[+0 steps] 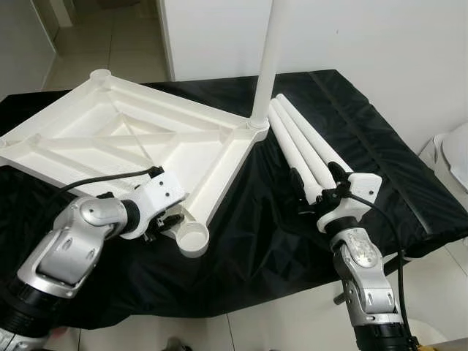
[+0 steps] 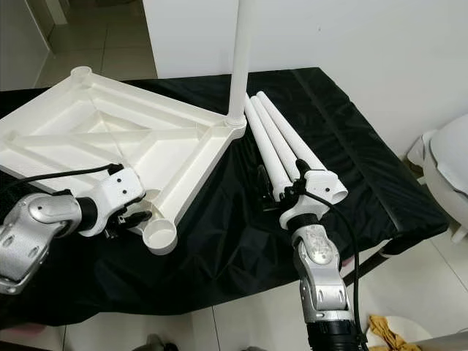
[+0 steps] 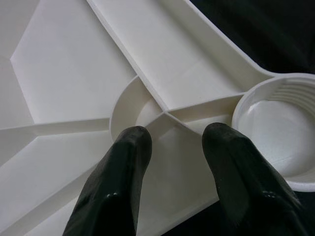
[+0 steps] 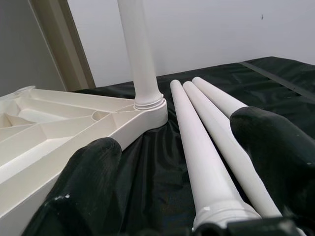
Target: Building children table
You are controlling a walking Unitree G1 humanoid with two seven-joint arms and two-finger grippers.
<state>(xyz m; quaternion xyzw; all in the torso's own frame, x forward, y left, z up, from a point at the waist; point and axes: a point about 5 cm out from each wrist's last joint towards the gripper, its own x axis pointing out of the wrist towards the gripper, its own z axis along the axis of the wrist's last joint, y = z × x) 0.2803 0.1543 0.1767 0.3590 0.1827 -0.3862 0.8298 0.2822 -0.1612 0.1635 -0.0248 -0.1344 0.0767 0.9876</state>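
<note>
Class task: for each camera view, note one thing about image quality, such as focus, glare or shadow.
Left eye view: even light, sharp; the upside-down tabletop is bright but unglared. Left wrist view: the fingers are soft-edged up close with small highlights; the corner socket stays crisp. Right wrist view: near fingers blur, loose legs sharp.

No readable text, label or number appears anywhere.
</note>
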